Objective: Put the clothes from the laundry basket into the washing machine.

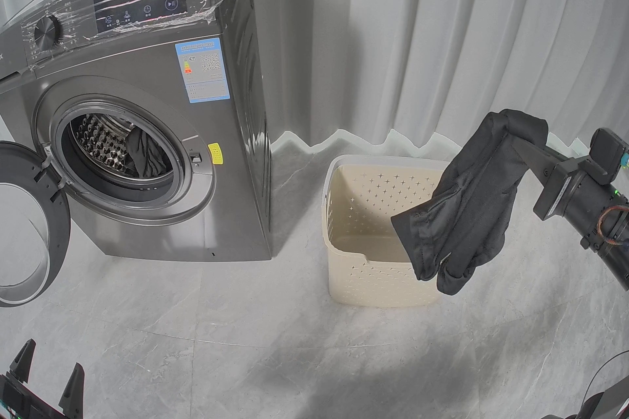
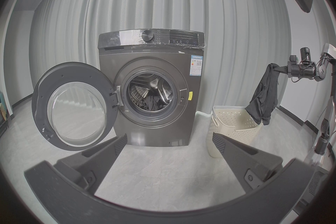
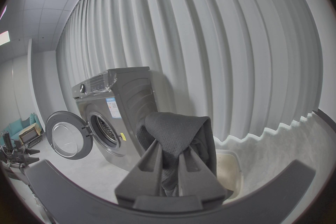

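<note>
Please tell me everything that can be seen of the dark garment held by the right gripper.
The dark garment is charcoal grey, of a finely textured, knit-looking fabric with visible seams. The right gripper is shut on its upper fold, and the rest hangs limp in long folds in the air, above the right side of the cream laundry basket. Whether its lowest end touches the basket cannot be told.

1 washer [image 1: 229,204], 1 laundry bskt [image 1: 373,283], 2 dk garments [image 1: 472,198] [image 1: 145,157]
</note>
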Available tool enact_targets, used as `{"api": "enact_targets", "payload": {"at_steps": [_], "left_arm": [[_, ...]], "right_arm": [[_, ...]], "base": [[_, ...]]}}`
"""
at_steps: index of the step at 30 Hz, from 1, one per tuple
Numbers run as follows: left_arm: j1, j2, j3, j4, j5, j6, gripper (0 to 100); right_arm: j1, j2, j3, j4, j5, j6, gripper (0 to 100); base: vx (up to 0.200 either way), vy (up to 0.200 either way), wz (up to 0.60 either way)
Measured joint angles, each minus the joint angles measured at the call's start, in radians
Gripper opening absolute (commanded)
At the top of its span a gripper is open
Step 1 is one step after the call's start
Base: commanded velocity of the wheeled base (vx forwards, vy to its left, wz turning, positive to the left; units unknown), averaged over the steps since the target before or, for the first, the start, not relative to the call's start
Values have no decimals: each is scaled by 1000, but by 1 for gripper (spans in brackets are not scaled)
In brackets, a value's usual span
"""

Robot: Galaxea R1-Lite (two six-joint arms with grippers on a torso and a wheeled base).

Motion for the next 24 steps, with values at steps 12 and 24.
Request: {"api": "enact_targets", "payload": {"at_steps": [12,24], "left_arm": [[0,0,0,2,1,-3,100],[0,0,0,1,0,-5,100]], "right_arm": [[26,-4,-4,-12,11,4,0],[54,1,-1,-13,13,34,0]], "base": [[0,200,0],[0,200,0]]}}
